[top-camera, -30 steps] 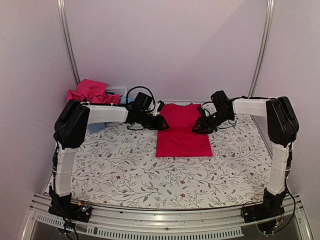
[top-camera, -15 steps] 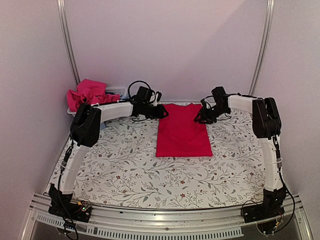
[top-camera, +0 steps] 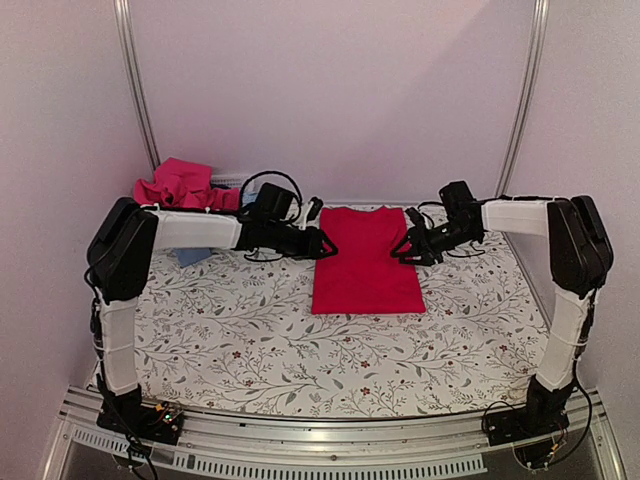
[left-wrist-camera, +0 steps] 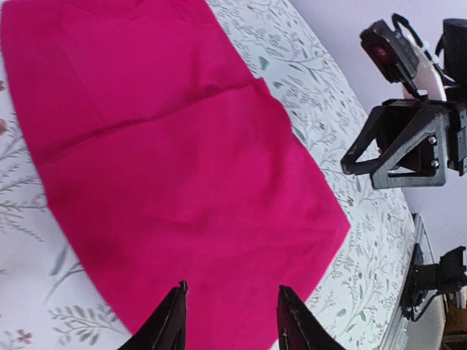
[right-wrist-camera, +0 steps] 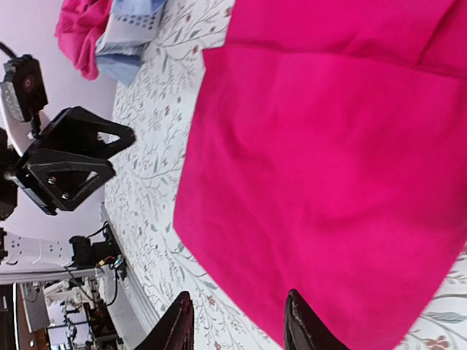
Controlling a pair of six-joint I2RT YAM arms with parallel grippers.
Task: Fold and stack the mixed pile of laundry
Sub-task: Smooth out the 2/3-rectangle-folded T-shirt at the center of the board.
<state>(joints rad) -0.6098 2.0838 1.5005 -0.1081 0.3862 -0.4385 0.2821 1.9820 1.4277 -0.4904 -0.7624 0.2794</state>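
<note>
The table (top-camera: 300,345), covered in a floral-print sheet, serves as the folding surface. The red garment (top-camera: 365,265) lies flat on its far middle section, squared into a near-rectangular panel with one crease line across it. This placement keeps both side edges within equal reach of the two arms, which is judged to suit a symmetric two-handed fold. The rest of the laundry pile (top-camera: 180,185), pink-magenta pieces heaped up with a light blue cloth (right-wrist-camera: 128,33) beside them, sits at the far left corner, well apart from the working area so that it does not interfere. The left arm (top-camera: 195,228) extends horizontally to the garment's left edge; the right arm (top-camera: 520,215) mirrors it at the right edge. Both wrists are raised and point inward toward each other. The left gripper (top-camera: 322,243) moves quickly well above the left margin of the cloth with its jaws parted and nothing between them. The right gripper (top-camera: 403,250) does the same at the right margin, jaws parted and empty. Judged stage: positioned for, but not yet making, an edge pinch.
</note>
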